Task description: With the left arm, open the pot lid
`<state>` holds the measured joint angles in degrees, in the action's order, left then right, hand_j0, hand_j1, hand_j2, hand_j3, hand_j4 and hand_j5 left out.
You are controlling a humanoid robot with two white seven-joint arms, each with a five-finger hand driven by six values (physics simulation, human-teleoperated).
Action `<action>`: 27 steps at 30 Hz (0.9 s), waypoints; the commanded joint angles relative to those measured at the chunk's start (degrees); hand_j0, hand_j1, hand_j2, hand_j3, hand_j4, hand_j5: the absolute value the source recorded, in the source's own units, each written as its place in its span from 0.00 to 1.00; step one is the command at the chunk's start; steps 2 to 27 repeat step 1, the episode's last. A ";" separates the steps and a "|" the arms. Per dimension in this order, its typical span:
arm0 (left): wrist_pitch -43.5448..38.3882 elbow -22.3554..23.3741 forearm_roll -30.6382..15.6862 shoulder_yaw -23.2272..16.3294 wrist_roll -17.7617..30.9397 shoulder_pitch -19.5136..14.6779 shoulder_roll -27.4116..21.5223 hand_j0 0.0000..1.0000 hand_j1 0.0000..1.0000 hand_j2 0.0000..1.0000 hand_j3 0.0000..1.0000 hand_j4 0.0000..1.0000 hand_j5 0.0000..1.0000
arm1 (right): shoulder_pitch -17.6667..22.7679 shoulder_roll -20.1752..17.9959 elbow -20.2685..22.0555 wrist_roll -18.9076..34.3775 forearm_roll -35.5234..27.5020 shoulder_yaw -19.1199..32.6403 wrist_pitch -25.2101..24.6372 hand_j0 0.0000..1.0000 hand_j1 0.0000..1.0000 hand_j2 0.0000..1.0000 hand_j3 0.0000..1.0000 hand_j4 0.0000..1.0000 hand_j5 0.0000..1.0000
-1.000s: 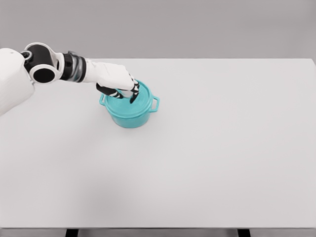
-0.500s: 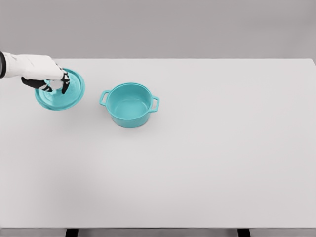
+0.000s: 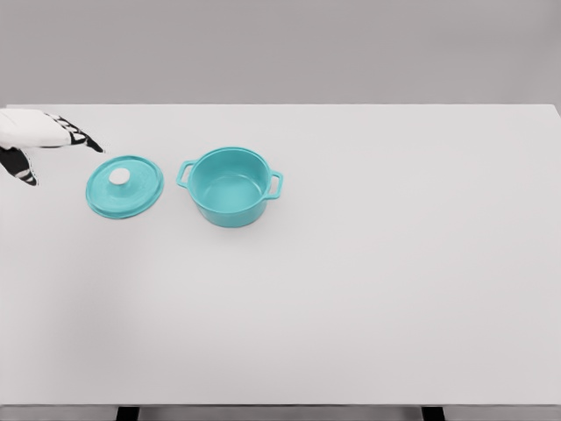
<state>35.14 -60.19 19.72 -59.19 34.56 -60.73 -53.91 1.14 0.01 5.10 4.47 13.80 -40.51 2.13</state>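
The white left hand with black-tipped fingers shows at the far left edge, fingers spread and extended rightward, holding nothing. Just right of and slightly below its fingertips, apart from them, the round teal lid with a white knob lies flat on the pale grey tabletop. Farther right of the hand, just beside the lid, stands the uncovered teal two-handled pot. The tabletop is bare right of the pot and toward the near edge.
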 commanded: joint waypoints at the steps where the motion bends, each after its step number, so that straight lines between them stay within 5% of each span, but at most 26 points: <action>1: -0.14 4.73 -1.09 0.92 -0.20 -0.09 -1.38 1.00 1.00 1.00 1.00 1.00 1.00 | -0.09 -0.01 0.00 0.01 0.00 0.00 -0.02 1.00 1.00 1.00 1.00 1.00 1.00; 27: -0.14 4.73 -1.09 0.92 -0.20 -0.09 -1.38 1.00 1.00 1.00 1.00 1.00 1.00 | -0.09 -0.01 0.00 0.01 0.00 0.00 -0.02 1.00 1.00 1.00 1.00 1.00 1.00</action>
